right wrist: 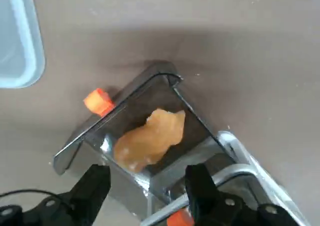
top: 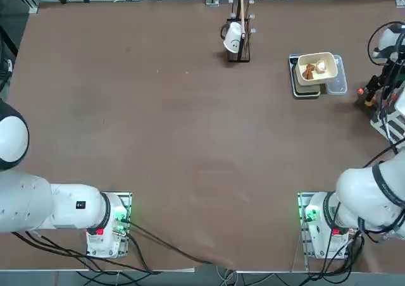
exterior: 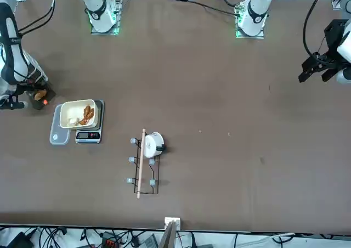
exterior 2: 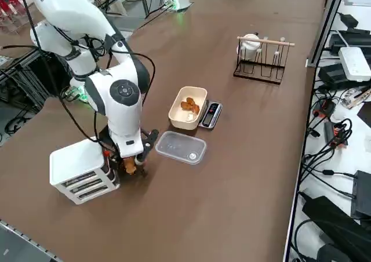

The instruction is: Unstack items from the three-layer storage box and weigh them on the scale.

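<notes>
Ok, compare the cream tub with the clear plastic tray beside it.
The cream tub is opaque and deep; the clear plastic tray is see-through and shallow. The tub sits on the scale and holds brown and pale pieces; the tray lies on the table. Both are rounded rectangles.

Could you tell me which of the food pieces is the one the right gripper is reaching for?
The orange-brown lumpy piece in the pulled-out drawer of the storage box, just ahead of the open right gripper. The others already lie in the cream tub on the scale.

Matt brown table [top: 158, 128], clear plastic tray [exterior 2: 180, 146]
</notes>
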`<state>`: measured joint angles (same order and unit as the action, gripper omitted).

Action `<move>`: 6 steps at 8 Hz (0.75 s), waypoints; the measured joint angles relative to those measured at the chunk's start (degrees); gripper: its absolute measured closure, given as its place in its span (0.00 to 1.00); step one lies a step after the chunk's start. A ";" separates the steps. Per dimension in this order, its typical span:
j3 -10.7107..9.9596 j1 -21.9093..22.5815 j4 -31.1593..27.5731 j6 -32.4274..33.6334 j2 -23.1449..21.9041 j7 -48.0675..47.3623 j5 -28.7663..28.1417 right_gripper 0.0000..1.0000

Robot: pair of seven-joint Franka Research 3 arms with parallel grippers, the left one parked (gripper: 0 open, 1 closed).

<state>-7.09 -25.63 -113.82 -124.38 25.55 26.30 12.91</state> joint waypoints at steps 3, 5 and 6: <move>0.05 -0.39 -0.23 -1.70 1.20 -2.01 -0.06 0.11; 0.26 -0.39 -0.48 -2.07 1.27 -3.38 -0.07 0.13; 0.41 -0.39 -1.05 -3.18 1.37 -4.18 -0.08 0.14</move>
<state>-6.68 -26.01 -114.88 -127.56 26.92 22.12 12.83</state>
